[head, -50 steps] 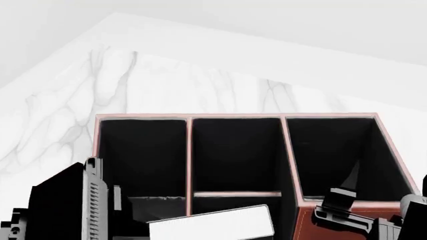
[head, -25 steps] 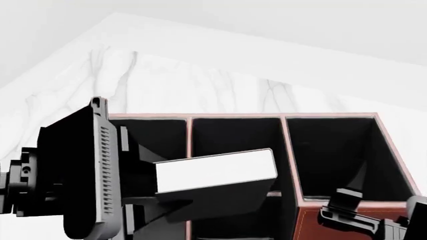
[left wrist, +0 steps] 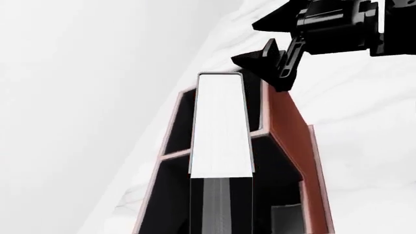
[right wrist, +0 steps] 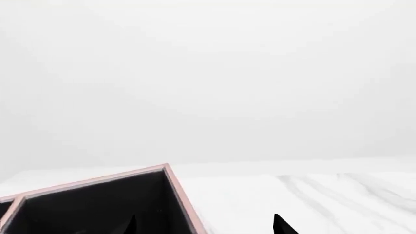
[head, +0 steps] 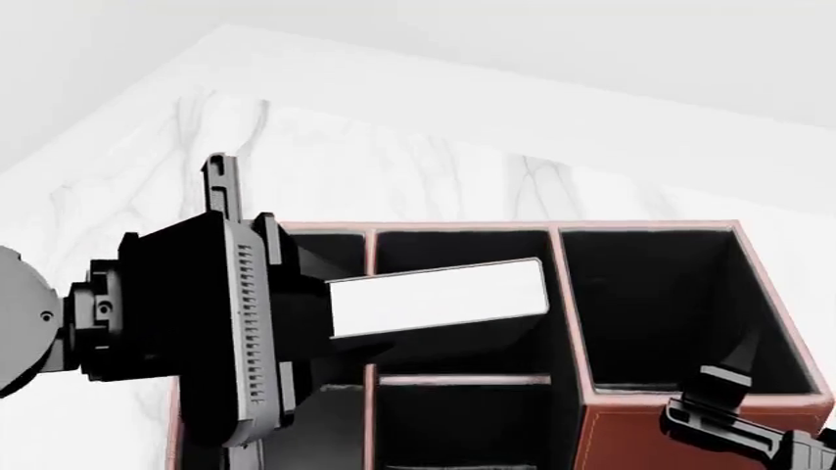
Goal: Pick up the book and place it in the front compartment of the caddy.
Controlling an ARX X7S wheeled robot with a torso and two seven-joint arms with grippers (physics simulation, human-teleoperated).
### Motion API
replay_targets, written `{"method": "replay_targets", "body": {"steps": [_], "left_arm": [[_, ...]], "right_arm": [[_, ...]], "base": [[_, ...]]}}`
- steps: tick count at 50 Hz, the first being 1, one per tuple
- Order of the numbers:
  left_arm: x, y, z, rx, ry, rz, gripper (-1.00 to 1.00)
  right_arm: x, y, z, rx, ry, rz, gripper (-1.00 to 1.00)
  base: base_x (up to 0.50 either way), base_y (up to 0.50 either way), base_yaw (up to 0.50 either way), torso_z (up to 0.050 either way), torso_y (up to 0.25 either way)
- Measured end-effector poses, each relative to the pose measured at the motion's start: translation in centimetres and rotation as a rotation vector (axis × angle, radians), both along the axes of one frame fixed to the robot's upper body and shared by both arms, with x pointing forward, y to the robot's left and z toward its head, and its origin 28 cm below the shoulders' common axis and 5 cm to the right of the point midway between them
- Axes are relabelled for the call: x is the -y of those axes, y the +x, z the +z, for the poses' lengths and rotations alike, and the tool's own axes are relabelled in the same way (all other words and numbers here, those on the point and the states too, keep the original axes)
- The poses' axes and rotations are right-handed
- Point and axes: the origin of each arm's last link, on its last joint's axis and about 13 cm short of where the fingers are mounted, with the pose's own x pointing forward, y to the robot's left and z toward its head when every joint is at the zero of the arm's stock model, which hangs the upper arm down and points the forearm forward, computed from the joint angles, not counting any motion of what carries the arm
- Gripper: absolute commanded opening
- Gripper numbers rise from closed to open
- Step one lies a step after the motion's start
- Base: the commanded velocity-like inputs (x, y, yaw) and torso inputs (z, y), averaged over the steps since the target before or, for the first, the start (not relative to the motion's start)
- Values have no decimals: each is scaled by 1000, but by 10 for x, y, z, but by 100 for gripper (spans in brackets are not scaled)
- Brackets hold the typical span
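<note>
Book (head: 438,296) is up: your left tool (head: 313,323) pinches it above the caddy (head: 653,431)'s middle column. Lowering into the back compartment remains. Right tool (head: 745,401): spread, judging by the wrist view.

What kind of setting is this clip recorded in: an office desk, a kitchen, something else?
Most likely a bare simulated desk or counter scene, not a real room: a white marble-veined tabletop, a plain white backdrop, and a single desk caddy the left gripper carries a book over.
</note>
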Motion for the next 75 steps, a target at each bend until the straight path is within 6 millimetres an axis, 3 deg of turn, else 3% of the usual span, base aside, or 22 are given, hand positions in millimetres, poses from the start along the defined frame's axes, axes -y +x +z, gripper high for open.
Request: {"method": "replay_targets", "body": {"steps": [37,56,75], "left_arm": [[13,43,-35,193,5,-58,-100],[15,78,-50,161,42,-53,-100],[13,113,-49,-4,22,-26,-100]], "right_arm": [[9,-1,-5,-5,12,-48,100],[11,1,-11,-21,12,-70,100],[2,4,-14,-1,41,-93,100]], "base": [[0,0,0,0,1],[0,0,0,0,1],[8,3,4,0,0]]}}
